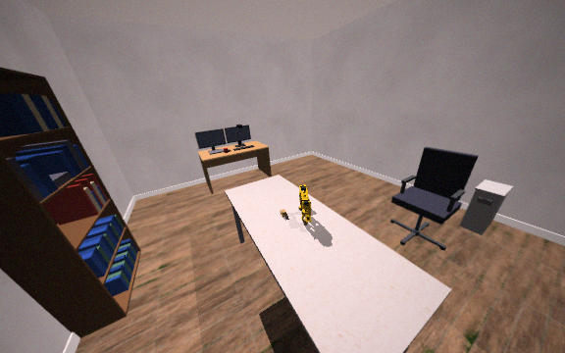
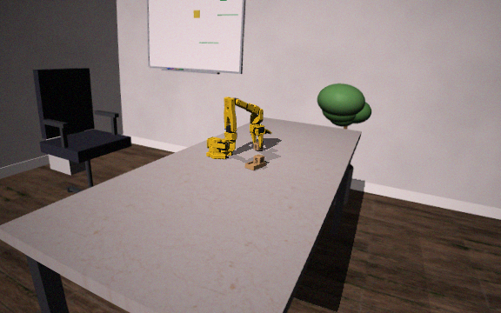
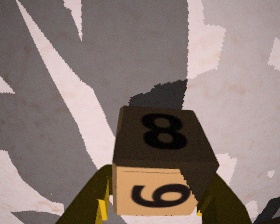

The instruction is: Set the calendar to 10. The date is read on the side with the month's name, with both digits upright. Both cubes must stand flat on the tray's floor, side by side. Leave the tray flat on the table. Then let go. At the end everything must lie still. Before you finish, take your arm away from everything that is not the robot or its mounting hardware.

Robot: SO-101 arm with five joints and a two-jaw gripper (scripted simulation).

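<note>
My gripper (image 1: 307,222) (image 2: 257,147) (image 3: 155,199) is shut on a wooden cube (image 3: 122,187), which looks held off the table, on the far side of the tray in the exterior view. In the wrist view, this cube shows a shaded face with an 8 and a lit face with a 6 or 9 lying sideways. The wooden tray (image 2: 250,166) rests on the table. A second cube (image 2: 259,159) stands in its right part in the exterior view, with what looks like a 5 facing that camera. The tray's month name is not readable.
The white table (image 1: 361,275) (image 2: 181,217) carries the yellow arm, whose base (image 2: 218,149) stands left of the tray in the exterior view. The arm's shadows fall across the table around the held cube. An office chair (image 1: 427,196) (image 2: 81,130) stands beyond the table.
</note>
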